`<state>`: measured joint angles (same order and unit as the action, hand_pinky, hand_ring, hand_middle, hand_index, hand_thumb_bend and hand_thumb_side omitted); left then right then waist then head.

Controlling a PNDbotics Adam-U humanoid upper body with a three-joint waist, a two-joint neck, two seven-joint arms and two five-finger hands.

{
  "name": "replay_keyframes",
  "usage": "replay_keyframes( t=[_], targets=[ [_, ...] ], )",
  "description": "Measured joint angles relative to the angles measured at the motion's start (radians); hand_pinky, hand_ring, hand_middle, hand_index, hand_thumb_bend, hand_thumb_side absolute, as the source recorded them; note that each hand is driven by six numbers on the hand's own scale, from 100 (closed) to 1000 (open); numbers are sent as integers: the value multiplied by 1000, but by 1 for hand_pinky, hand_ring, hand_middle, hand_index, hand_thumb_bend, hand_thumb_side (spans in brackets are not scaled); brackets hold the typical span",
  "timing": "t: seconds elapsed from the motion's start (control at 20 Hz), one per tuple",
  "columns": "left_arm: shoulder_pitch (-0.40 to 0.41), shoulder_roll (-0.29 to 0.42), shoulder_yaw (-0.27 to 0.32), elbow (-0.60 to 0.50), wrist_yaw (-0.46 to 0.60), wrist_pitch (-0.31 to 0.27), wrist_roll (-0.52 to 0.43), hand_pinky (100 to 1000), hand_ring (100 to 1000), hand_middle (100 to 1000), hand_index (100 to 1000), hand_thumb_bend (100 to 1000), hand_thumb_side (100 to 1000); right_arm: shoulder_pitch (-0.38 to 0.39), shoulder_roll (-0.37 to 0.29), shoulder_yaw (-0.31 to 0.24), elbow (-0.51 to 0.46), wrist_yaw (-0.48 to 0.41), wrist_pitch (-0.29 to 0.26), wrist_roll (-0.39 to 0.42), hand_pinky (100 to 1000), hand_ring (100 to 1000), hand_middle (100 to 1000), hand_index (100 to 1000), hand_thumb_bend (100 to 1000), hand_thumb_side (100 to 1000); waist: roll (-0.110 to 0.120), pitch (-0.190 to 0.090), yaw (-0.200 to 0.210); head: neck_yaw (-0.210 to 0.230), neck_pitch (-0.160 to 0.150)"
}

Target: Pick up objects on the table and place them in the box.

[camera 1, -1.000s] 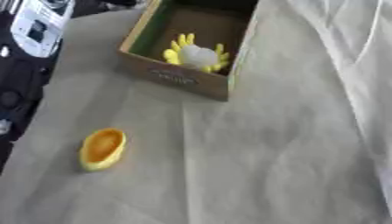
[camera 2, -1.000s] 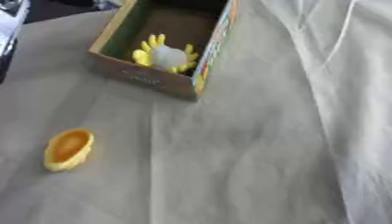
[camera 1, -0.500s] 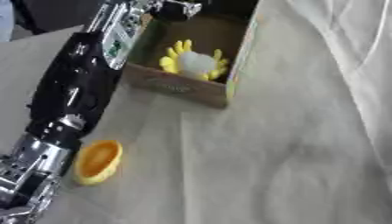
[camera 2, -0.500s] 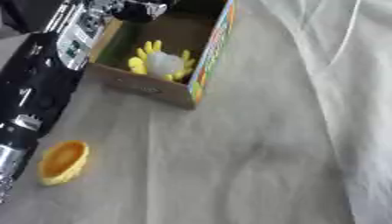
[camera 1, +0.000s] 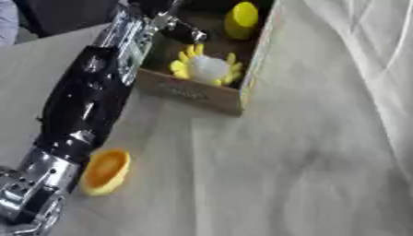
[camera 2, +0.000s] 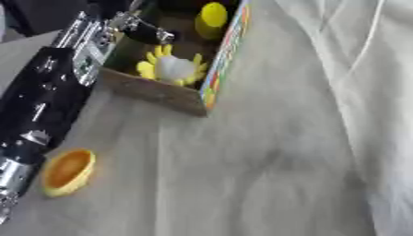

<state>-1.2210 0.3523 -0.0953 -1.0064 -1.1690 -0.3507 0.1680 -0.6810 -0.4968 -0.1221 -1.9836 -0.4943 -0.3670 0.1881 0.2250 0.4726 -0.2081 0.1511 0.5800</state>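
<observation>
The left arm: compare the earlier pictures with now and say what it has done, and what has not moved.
The left arm came in from the lower left and stretched up across the table; its hand now reaches into the box. It has also put a yellow rounded thing in at the box's far end. The flower toy stays in the box, and the orange cup stays on the table.
</observation>
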Motion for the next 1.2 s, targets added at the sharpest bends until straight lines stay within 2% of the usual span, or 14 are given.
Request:
replay_keyframes(
  t=[0.15,0.25,0.4,0.5,0.7,0.8,0.9,1.05,1.2],
  targets=[
    [11,11,7,-28,27,5,18,994,952,902,974,669,187,16,-2,0,0,2,0,0,889,1000,683,867,100,590,-5,-8,23,-16,13],
    [28,26,7,-67,72,0,26,973,939,884,950,558,119,32,-9,-2,0,9,-2,-2,889,1000,684,868,100,589,-11,-17,45,-32,27],
    [81,75,7,-181,191,3,26,914,882,827,889,402,100,65,-24,-13,0,23,-8,-12,889,1000,683,868,100,590,-17,-36,91,-64,53],
    [129,117,7,-279,312,20,13,877,841,789,869,316,100,89,-35,-22,0,31,-12,-24,889,1000,683,867,100,589,-25,-45,120,-84,67],
    [254,217,12,-501,560,74,-29,859,809,753,856,281,100,130,-52,-42,0,57,-19,-52,889,1000,683,867,100,589,-38,-59,169,-120,89],
    [343,278,11,-610,669,99,-55,854,802,752,857,214,100,147,-59,-51,0,70,-23,-67,889,1000,683,867,100,589,-41,-64,190,-133,97],
    [452,345,2,-710,763,124,-83,855,805,758,866,204,128,163,-66,-61,0,82,-26,-81,889,1000,683,867,100,590,-44,-71,210,-144,105],
    [603,431,-17,-840,844,162,-124,852,807,761,871,198,162,177,-72,-71,0,93,-30,-100,889,1000,683,866,100,589,-51,-74,226,-156,106],
    [710,487,-40,-936,862,177,-158,853,813,769,882,230,190,181,-72,-75,0,103,-35,-110,890,1000,682,866,100,589,-59,-74,232,-165,106]
  ],
)
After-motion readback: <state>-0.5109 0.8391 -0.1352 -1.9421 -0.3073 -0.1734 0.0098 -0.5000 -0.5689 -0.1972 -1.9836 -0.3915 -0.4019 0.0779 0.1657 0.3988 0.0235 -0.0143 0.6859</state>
